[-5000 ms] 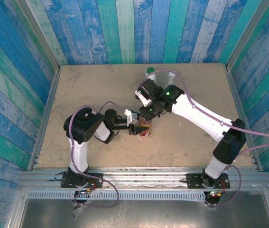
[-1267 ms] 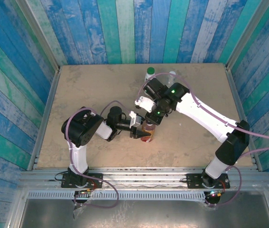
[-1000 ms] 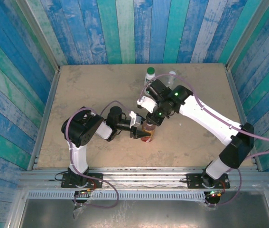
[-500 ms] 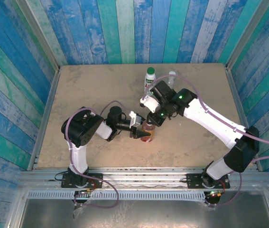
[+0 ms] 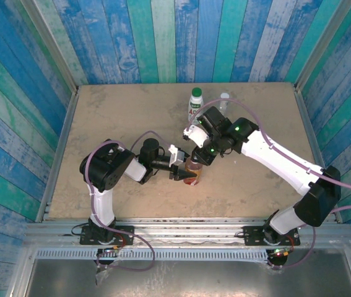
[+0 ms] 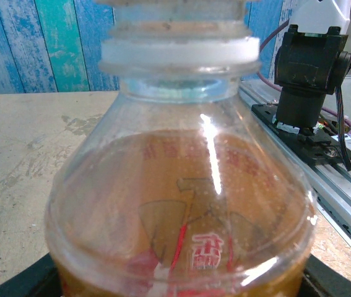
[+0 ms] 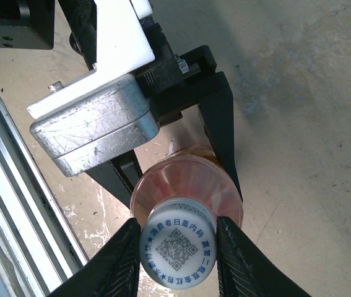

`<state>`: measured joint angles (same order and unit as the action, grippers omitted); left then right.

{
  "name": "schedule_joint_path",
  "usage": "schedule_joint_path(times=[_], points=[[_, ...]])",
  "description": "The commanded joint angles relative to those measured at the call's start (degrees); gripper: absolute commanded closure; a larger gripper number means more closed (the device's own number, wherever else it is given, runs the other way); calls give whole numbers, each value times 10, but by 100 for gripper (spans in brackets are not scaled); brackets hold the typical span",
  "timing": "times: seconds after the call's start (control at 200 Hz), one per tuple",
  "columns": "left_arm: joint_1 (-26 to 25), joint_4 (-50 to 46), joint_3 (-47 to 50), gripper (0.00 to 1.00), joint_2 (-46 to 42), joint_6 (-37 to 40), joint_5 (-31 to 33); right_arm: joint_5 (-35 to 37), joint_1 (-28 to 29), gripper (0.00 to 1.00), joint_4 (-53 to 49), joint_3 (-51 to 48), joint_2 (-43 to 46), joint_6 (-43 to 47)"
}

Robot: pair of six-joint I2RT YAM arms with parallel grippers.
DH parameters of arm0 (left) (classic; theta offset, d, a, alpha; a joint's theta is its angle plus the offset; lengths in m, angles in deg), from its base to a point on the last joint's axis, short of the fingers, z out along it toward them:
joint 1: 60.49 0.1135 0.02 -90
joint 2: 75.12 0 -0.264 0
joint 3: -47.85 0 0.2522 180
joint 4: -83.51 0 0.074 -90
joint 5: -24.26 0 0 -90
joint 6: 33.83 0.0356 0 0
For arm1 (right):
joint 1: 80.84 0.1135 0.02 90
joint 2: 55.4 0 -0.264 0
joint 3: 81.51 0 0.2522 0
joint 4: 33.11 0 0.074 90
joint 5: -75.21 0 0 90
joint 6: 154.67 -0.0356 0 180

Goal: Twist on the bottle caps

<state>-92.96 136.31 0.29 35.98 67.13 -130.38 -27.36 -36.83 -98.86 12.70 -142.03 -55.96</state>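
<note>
Right wrist view, bottom middle: my right gripper point(image 7: 178, 255) pinches the white cap point(image 7: 178, 244), with one finger on each side. The cap sits on top of the amber bottle point(image 7: 190, 182). My left gripper point(image 7: 181, 192) squeezes the bottle's body (its black jaws hug both sides). I think the cap could go on crooked if I tilt it. My fingers could slip on the smooth cap. The bottle could also spin in my left grip if I twist too hard.

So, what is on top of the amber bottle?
A white cap with a printed QR code sits on the amber bottle, pinched between the fingers of the right gripper. The cap hides the bottle's mouth.
</note>
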Motion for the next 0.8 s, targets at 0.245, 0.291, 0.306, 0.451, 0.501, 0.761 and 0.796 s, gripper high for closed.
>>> schedule_joint_path(times=[0.245,0.291,0.306,0.451,0.501,0.761,0.796], points=[[-8,-107,14,45,5,12,19,11,2,40,17,-16,27,-14],[-8,-106,14,45,5,11,19,17,3,37,26,-19,35,-18],[-8,-107,14,45,5,11,19,19,2,36,28,-21,37,-19],[-8,-108,13,45,5,12,18,43,2,29,50,-27,59,-37],[-8,-108,12,45,6,11,17,46,0,32,56,-31,67,-43],[-8,-108,12,45,7,11,15,39,-15,63,58,-55,64,-63],[-8,-105,12,45,6,10,14,33,-15,64,58,-55,59,-62]])
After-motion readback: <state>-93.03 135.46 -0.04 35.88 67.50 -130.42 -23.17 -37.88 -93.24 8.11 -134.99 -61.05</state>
